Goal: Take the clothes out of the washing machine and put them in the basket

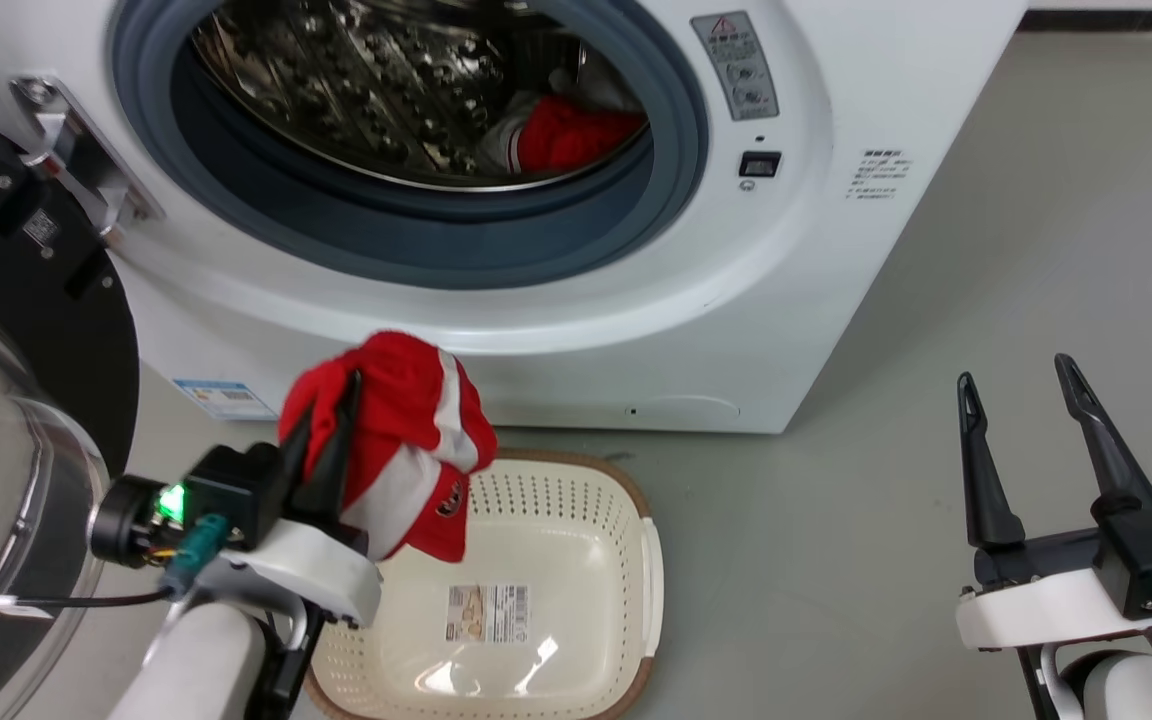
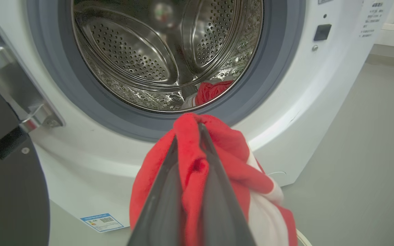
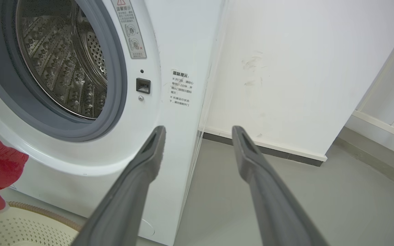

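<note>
Left end effector [image 1: 331, 405] clamped on red garment [image 1: 416, 440] over left rim of basket [image 1: 651, 560]. Right end effector [image 1: 1016, 375] spread wide over bare floor [image 1: 836, 560] right of basket. More clothes [image 1: 571, 135] in washer [image 1: 786, 250] drum, behind basket.

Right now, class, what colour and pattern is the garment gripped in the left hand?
The garment is bright red with broad white stripes; the head view shows it best.

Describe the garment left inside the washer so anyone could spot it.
Start at the white washing machine. Low on the right of its steel drum lies a bunched red garment beside white cloth. The other red garment hangs outside, in the left claw.
</note>
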Tool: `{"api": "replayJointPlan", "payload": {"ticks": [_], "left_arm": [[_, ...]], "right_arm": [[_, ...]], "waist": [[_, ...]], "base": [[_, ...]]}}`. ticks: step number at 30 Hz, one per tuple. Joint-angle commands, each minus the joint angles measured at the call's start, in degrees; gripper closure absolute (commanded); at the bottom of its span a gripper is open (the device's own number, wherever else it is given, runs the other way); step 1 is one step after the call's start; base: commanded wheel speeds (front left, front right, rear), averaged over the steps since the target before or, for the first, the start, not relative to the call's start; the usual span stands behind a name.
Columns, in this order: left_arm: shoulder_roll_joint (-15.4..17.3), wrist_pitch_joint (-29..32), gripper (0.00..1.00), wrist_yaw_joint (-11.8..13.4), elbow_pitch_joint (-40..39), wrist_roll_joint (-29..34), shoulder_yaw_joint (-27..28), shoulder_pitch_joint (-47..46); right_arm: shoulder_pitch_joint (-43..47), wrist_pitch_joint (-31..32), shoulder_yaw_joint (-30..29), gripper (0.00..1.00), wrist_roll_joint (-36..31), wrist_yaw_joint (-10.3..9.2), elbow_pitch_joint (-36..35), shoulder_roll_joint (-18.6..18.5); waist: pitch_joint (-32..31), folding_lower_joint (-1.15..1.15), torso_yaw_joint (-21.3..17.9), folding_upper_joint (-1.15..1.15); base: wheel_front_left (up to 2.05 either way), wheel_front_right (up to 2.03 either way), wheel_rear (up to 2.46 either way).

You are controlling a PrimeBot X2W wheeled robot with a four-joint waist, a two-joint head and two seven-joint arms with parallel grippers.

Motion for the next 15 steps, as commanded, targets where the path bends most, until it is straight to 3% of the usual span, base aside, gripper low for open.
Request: {"api": "replayJointPlan", "payload": {"ticks": [1,15], "left_arm": [[-0.28,-0.47,1.0,-0.18,1.07,0.67,-0.39,0.36],[-6.69,-2.89,1.0,-5.52,29.58,3.01,-4.16,-11.26]], "right_arm": [[-0.72,-0.12,-0.09,0.0,-0.39,-0.06,-0.21,0.01],[-5.63,-0.12,-1.53,0.0,-3.57,-0.06,-3.69,0.02]], "waist": [[1.75,0.0,0.34,0.0],[18.22,0.0,-0.3,0.0]], "base": [[0.0,0.0,0.0],[0.0,0.0,0.0]]}}
